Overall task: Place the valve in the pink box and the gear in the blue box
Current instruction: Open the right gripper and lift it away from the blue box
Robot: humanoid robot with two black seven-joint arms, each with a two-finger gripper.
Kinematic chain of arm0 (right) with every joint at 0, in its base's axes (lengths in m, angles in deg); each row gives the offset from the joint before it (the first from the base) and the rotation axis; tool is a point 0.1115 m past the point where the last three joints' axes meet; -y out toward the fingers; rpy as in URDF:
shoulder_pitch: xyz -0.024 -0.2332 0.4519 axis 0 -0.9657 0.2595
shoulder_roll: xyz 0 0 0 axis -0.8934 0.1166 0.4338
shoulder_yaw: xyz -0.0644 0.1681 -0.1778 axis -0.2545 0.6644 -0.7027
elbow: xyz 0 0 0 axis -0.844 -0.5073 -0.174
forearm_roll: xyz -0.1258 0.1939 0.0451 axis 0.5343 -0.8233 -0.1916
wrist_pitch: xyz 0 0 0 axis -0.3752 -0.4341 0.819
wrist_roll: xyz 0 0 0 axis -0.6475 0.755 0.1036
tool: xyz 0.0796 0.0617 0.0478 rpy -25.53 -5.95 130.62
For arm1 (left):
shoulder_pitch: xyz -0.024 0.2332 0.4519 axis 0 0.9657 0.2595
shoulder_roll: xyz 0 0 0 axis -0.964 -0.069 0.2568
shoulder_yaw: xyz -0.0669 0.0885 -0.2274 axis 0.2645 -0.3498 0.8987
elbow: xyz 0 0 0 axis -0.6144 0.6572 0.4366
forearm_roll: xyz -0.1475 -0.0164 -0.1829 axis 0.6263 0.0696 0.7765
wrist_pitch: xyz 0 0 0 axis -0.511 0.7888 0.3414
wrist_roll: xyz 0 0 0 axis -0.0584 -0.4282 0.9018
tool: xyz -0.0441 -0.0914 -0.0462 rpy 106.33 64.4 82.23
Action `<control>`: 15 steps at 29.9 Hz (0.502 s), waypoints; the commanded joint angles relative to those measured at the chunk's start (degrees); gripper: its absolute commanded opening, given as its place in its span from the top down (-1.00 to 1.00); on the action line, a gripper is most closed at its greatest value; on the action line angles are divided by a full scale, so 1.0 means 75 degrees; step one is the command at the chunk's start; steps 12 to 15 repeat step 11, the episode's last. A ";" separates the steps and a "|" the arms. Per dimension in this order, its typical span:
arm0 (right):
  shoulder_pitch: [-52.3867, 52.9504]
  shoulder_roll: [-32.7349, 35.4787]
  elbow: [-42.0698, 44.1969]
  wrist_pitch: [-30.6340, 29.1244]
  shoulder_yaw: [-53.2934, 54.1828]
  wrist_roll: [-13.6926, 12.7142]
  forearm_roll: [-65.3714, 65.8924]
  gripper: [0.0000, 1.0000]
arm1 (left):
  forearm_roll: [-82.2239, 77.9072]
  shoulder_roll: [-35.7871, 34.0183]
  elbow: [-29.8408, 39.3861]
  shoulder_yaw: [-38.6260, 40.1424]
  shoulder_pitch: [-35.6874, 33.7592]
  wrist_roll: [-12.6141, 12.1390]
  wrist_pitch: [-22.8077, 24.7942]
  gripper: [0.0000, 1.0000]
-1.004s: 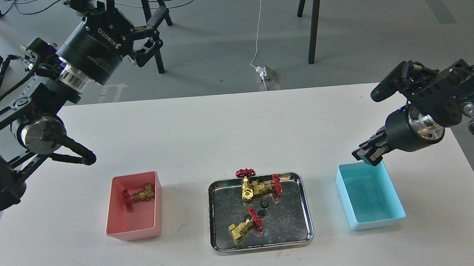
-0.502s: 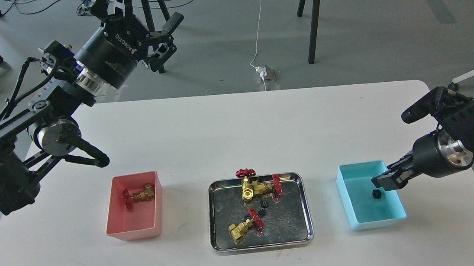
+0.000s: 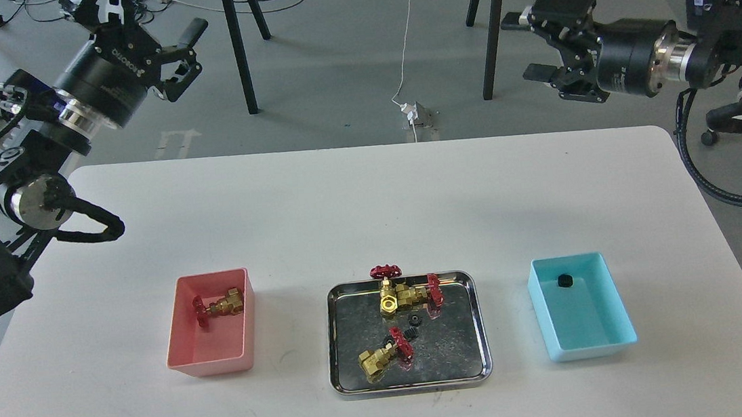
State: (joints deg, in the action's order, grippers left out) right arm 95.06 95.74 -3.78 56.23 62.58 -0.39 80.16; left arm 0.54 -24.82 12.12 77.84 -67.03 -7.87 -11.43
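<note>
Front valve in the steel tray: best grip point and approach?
Judging by its pose, come straight down on the valve and pinch across the brass body. It lies flat in the steel tray, the red handwheel on edge, a gear just behind.

**Surfaces before me**

My bench [image 3: 343,197] looks matt white and smooth. The tray [image 3: 475,335] is mirror-bright steel. Pink box [image 3: 212,360] and blue box [image 3: 588,344] look like smooth plastic. A valve [image 3: 375,361] shines brassy.
</note>
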 commanded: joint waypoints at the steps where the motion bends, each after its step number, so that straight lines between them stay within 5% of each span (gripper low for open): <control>1: -0.1028 -0.1099 0.1772 -0.0444 0.1548 0.0193 -0.2568 -0.97 | 0.0029 0.0383 -0.1390 0.0658 0.0002 0.0001 0.0013 -0.98; 6: -0.1850 -0.2413 0.3113 -0.0444 0.3062 0.0230 -0.2911 -0.97 | 0.0041 0.0863 -0.2107 0.0987 0.0037 0.0001 0.0013 -0.99; 15: -0.1851 -0.2543 0.3043 -0.0444 0.3193 0.0288 -0.2887 -0.97 | -0.0064 0.1109 -0.2096 0.0858 0.0038 0.0001 0.0013 -0.99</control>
